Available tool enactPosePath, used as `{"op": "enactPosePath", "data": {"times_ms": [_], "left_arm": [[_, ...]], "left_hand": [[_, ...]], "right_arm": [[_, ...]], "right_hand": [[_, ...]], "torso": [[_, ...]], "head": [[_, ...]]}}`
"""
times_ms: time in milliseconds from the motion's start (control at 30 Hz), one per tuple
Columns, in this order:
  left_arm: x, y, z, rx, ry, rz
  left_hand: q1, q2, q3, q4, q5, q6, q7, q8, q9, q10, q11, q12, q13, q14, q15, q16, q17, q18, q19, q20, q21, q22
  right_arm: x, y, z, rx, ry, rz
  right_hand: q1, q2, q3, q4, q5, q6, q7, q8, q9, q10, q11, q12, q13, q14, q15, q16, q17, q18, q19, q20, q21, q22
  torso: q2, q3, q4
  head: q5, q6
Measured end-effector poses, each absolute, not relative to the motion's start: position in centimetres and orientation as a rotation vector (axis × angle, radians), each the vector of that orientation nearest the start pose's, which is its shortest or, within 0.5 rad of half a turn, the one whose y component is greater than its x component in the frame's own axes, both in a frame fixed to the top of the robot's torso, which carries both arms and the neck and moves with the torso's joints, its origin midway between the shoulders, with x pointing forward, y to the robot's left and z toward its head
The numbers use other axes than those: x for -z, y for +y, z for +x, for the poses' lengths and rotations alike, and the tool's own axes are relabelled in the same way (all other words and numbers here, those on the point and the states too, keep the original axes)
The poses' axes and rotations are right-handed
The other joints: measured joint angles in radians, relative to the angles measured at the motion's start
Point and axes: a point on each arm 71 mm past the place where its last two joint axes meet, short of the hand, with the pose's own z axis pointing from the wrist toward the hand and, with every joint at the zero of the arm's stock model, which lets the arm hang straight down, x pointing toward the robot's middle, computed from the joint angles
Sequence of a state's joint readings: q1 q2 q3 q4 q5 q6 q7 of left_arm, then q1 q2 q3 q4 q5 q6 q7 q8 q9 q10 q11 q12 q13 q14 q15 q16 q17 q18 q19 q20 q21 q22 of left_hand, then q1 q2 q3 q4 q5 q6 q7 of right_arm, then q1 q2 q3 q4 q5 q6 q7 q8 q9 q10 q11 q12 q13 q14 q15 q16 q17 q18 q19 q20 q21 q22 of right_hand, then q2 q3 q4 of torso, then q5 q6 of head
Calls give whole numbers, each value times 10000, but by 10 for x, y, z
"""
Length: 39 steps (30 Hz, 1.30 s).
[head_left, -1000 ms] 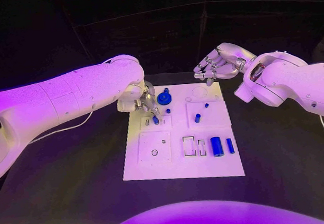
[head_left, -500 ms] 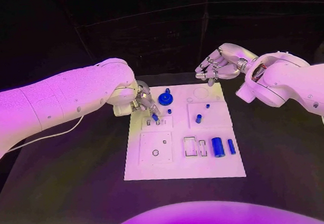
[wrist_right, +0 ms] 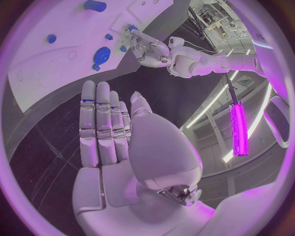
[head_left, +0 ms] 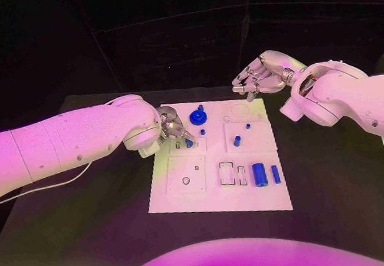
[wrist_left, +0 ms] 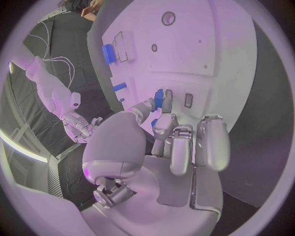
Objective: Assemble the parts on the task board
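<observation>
The white task board [head_left: 216, 200] lies in the middle of the black table. My left hand [head_left: 174, 132] hovers at the board's left side and pinches a small blue part [wrist_left: 159, 98] between thumb and fingertip, close to the board's surface near a small slot [wrist_left: 189, 100]; I cannot tell whether the part touches. On the board there are also a round blue knob piece [head_left: 198, 117], a large blue cylinder [head_left: 258, 173] and a thin blue bar [head_left: 273, 174]. My right hand [head_left: 258, 80] hangs beyond the board's far right corner, its fingers [wrist_right: 101, 123] stretched out and holding nothing.
Small blue pegs [head_left: 236, 141] [head_left: 248, 126] stand in the board's right half. Rectangular cut-outs [head_left: 224, 173] sit beside the cylinder, and a square plate with a hole [head_left: 186, 180] lies on the near left. Dark table surrounds the board on all sides.
My left hand has turned somewhat but stayed almost in place while keeping the blue part at the board's left side. The right hand has stayed put.
</observation>
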<state>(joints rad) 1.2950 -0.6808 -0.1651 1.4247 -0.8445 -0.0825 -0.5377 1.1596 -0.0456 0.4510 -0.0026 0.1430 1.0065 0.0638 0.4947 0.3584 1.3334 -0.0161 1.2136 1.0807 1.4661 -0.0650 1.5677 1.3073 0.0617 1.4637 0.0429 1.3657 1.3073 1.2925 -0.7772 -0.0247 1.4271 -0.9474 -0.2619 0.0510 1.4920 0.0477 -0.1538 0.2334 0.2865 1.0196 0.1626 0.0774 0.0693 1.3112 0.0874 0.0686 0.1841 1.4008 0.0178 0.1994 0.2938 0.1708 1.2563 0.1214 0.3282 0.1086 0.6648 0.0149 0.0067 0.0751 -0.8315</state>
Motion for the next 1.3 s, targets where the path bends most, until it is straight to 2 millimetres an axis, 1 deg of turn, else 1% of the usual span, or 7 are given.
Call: {"op": "enactPosePath", "data": {"times_ms": [133, 200, 300, 433, 833, 1000, 1300], "left_arm": [[229, 173, 490, 5209, 21501, -4433], [227, 174, 488, 5343, 20880, -4422], [225, 174, 485, 5510, 20161, -4326], [224, 173, 480, 5640, 19660, -4167], [234, 173, 472, 5506, 19678, -3896], [241, 175, 469, 5320, 19818, -3851], [245, 176, 468, 5145, 19902, -3844]], "left_hand": [[-65, -65, 144, -36, -2, 34, -34, 13, 8, 36, -32, 54, 56, 24, -24, 0, 0, 0, 0, 0, 114, 0], [-71, -71, 203, -94, -28, 34, -34, 18, 19, 67, -6, 84, 84, 17, -32, 0, 0, 0, 21, -21, 134, 0], [-71, -71, 228, -69, -38, 52, -52, 58, 60, 107, -37, 100, 107, -13, -62, 0, 0, 0, 32, -32, 179, 0], [-71, -71, 243, -56, -39, 54, -53, 59, 60, 122, -50, 101, 110, -13, -62, 0, 0, 0, 33, -33, 180, 0], [-72, -73, 271, -28, 3, 52, -52, 110, 87, 138, -33, 101, 109, -13, -61, 0, 0, 0, 33, -32, 179, 0], [-94, -95, 299, 1, 4, 50, -50, 165, 128, 139, -32, 103, 136, -13, -61, 0, 0, 0, 33, -33, 179, 0], [-141, -141, 336, -10, 3, 48, -48, 169, 144, 177, -39, 140, 147, -13, -60, 0, 0, 0, 33, -32, 218, 0]], "right_arm": [[141, -193, 519, -9899, 16734, 2041], [141, -194, 519, -9893, 16732, 2047], [141, -194, 519, -9885, 16730, 2056], [141, -195, 519, -9880, 16728, 2067], [141, -195, 520, -9875, 16727, 2099], [141, -196, 520, -9875, 16726, 2108], [141, -196, 520, -9882, 16725, 2113]], "right_hand": [[0, 0, 0, 0, 0, 0, 0, 0, 0, 0, 0, 0, 0, 0, 0, 0, 0, 1, 0, 0, 0, 0], [0, 0, 0, 0, 0, 0, 0, 0, 0, 0, 0, 0, 0, 0, 0, 0, 0, 0, 0, 0, 0, 0], [0, 0, 0, 0, 0, 0, 0, 0, 0, 0, 0, 0, 1, 0, 0, 0, 1, 0, 0, 0, 0, 1], [0, 0, 0, 0, 0, 0, 0, 0, 0, 0, 0, 0, 1, 0, 0, 0, 1, 0, 0, 0, 0, 1], [0, 0, 0, -1, -1, 0, 0, 0, 0, 0, 0, 0, 2, 0, 0, 0, 2, 1, 0, 0, 0, 2], [0, 0, -1, -1, -1, 0, 0, 0, 0, 0, 0, 0, 3, 0, 0, 0, 2, 0, 0, 0, 0, 2], [0, 0, -1, -1, -1, 0, 0, 0, 0, 0, 0, 0, 3, 0, 0, 0, 3, 1, 0, 0, 0, 3]], "torso": [[-22, 2, 29], [-26, 4, 33], [-29, 8, 36], [-29, 13, 42], [-18, 14, 45], [-16, 12, 44], [-14, 12, 42]], "head": [[-30, -16], [-35, -17], [-41, -19], [-27, -31], [-10, -94], [-29, -116], [-41, -123]]}}
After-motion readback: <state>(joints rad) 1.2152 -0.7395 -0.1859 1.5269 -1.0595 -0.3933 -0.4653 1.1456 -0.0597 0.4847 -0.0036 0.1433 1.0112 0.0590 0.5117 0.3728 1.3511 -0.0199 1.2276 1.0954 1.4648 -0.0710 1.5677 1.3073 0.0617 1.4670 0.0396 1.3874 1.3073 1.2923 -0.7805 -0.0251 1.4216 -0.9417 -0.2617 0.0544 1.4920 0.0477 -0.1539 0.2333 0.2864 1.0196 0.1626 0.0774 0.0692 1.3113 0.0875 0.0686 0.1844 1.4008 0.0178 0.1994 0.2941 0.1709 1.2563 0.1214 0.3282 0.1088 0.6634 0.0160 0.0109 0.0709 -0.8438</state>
